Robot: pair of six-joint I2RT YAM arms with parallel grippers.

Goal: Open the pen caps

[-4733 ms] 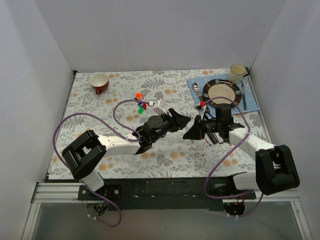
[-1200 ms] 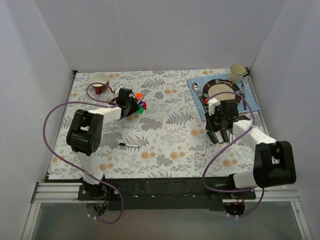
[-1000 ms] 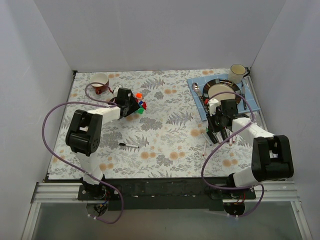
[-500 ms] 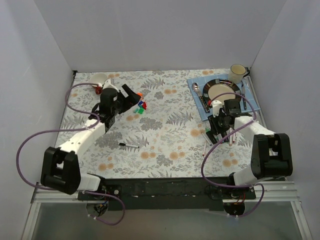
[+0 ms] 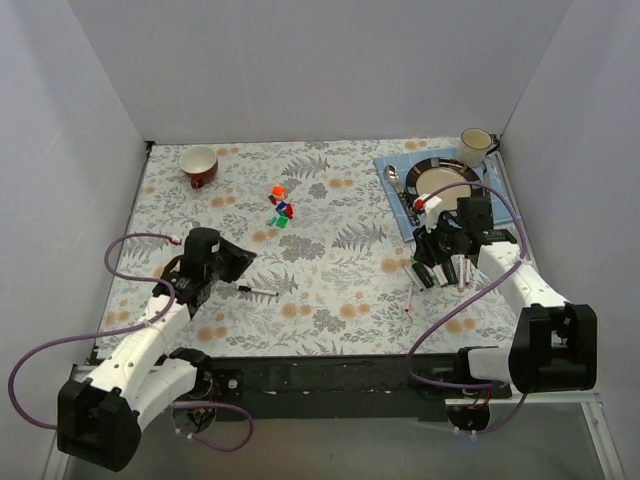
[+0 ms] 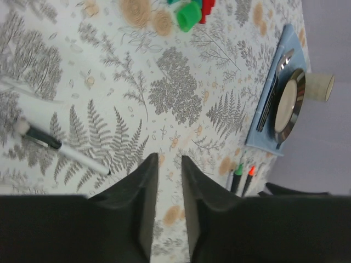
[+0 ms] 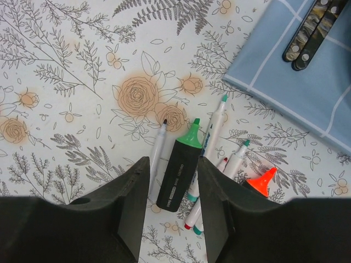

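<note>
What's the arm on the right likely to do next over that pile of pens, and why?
Probably lower and close on the black marker with the green tip. The right fingers stand open on either side of its barrel, above it and holding nothing. Whether that green end is a cap, I cannot tell.

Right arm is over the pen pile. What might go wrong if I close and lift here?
On the right gripper, the jaws straddle the green highlighter, but thin white pens lie against it, so closing may pinch or drag a neighbour. Its tip looks already uncapped and might mark the tablecloth.
</note>
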